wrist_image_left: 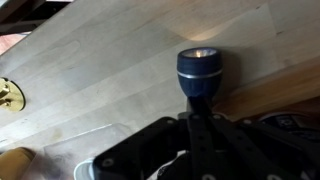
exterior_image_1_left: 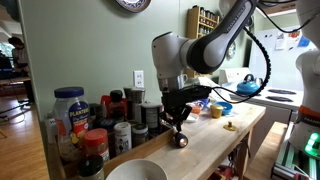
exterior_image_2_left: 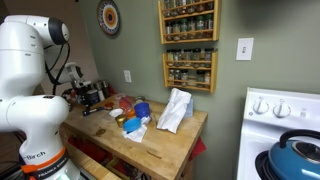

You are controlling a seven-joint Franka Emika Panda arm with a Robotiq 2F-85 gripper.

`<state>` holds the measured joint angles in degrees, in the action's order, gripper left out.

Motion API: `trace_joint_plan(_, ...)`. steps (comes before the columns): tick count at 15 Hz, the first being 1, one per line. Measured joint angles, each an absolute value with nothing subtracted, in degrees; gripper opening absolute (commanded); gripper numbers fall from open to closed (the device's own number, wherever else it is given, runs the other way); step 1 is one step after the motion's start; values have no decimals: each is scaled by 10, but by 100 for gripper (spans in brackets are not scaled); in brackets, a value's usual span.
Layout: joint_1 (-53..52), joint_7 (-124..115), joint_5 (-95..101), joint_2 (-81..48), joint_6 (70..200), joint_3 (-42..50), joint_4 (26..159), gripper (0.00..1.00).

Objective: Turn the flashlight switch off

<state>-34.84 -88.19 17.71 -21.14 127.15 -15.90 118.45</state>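
Observation:
The flashlight [wrist_image_left: 198,70] is a short dark torch with a wider round head. In the wrist view it points away from me along the wooden counter [wrist_image_left: 100,70], with a pale glow on the wood just in front of its lens. My gripper [wrist_image_left: 200,118] is shut empty over its body, and the fingers hide the rear part and any switch. In an exterior view the gripper [exterior_image_1_left: 178,122] hangs over the counter with the flashlight [exterior_image_1_left: 181,140] under its tip, on the wood. In the other exterior view the gripper [exterior_image_2_left: 90,96] is small and the flashlight cannot be made out.
Black-lidded spice jars [exterior_image_1_left: 100,125] crowd the counter beside the gripper. A white bowl [exterior_image_1_left: 135,172] sits at the near end. Yellow items [exterior_image_1_left: 230,126], a white cloth [exterior_image_2_left: 175,110] and blue items [exterior_image_2_left: 140,110] lie further along. A blue kettle [exterior_image_1_left: 245,85] stands on the stove.

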Motion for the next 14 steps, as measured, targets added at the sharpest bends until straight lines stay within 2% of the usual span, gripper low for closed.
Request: trace_joint_plan(14, -350, -882, 192, -220, 1271, -157, 1175, 0)
